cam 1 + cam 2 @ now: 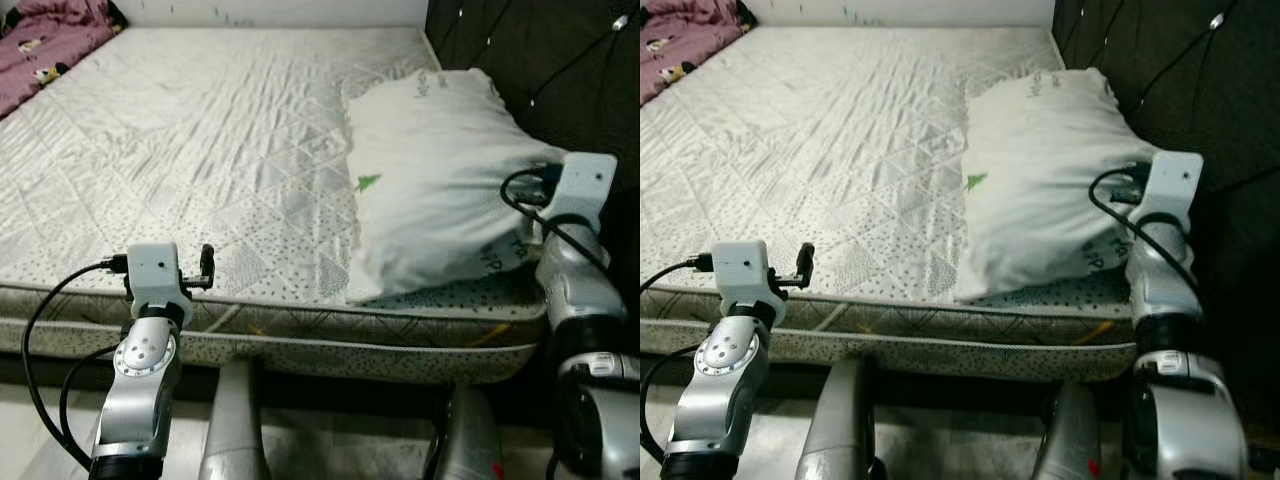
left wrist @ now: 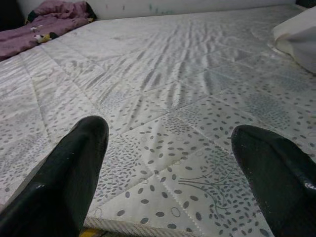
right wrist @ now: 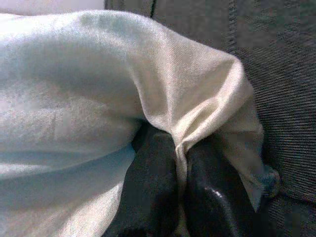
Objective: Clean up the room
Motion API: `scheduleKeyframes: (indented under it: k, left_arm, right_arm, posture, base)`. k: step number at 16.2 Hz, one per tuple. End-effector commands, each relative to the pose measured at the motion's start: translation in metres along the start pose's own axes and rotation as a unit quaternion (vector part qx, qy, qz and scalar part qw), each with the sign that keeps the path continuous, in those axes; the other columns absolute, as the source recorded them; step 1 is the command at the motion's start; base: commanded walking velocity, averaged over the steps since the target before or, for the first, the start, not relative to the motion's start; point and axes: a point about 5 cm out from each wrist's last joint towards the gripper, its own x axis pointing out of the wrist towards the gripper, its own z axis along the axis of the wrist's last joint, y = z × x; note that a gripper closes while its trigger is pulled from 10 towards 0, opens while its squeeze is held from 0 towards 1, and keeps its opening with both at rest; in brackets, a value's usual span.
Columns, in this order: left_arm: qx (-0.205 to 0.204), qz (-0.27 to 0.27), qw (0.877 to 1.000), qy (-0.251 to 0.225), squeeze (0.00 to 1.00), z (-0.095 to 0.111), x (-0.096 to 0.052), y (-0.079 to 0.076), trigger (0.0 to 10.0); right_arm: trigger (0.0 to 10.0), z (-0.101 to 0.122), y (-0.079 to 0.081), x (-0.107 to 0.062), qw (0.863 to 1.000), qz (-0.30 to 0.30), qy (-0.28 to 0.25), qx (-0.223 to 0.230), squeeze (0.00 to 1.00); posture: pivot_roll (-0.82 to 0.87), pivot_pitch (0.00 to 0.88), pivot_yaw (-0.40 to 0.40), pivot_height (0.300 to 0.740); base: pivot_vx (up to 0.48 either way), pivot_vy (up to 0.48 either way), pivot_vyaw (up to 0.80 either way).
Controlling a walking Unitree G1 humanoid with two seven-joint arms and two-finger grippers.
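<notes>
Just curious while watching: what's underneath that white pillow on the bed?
The white pillow lies on the quilted mattress, beside the dark headboard. The right gripper pinches its corner. Anything beneath it is covered.

We're in a bedroom at home: a bare quilted mattress (image 1: 200, 150) fills the space ahead of us, a white pillow (image 1: 430, 170) lies at its right end against a dark tufted headboard (image 1: 540, 60), and a crumpled purple blanket (image 1: 50, 40) sits in the far corner.
</notes>
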Motion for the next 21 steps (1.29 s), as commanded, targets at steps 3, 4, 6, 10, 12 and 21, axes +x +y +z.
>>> scheduleKeyframes:
  k: [3, 4, 6, 10, 12, 21]
  left_arm:
    - [0.004, -0.005, 1.0, -0.003, 0.0, 0.002, 0.004, -0.001, 10.0]
    - [0.003, -0.006, 1.0, -0.002, 0.0, 0.002, 0.003, -0.002, 10.0]
    - [0.0, -0.006, 1.0, 0.002, 0.0, -0.001, -0.001, -0.003, 10.0]
    - [-0.003, 0.006, 1.0, 0.013, 0.0, -0.006, -0.01, 0.0, 10.0]
    - [-0.004, 0.004, 1.0, 0.018, 0.0, -0.009, -0.013, -0.001, 10.0]
    - [-0.033, -0.011, 0.999, -0.021, 0.0, 0.002, -0.017, -0.019, 10.0]
  right_arm:
    - [10.0, 0.001, 0.041, -0.006, 0.993, 0.112, -0.036, -0.03, 1.0]
    - [10.0, -0.011, 0.053, -0.014, 0.989, 0.14, -0.026, -0.043, 1.0]
    - [10.0, -0.054, 0.075, -0.043, 0.98, 0.188, 0.02, -0.058, 1.0]
    - [10.0, -0.099, 0.054, -0.076, 0.988, 0.128, 0.081, -0.042, 1.0]
    - [10.0, -0.106, 0.035, -0.09, 0.994, 0.073, 0.081, -0.031, 1.0]
    - [10.0, -0.058, 0.029, -0.132, 0.996, 0.056, -0.051, -0.053, 1.0]
  posture:
    - [0.05, 0.0, 0.043, 0.497]
    - [0.05, 0.0, 0.043, 0.497]
    - [0.06, 0.0, 0.028, 0.497]
    - [0.07, 0.0, 0.012, 0.497]
    - [0.05, 0.0, 0.017, 0.497]
    - [0.01, 0.0, 0.009, 0.497]
  base:
    - [0.0, 0.0, 0.0]
    - [0.0, 0.0, 0.0]
    - [0.0, 0.0, 0.0]
    - [0.0, 0.0, 0.0]
    - [0.0, 0.0, 0.0]
    - [0.0, 0.0, 0.0]
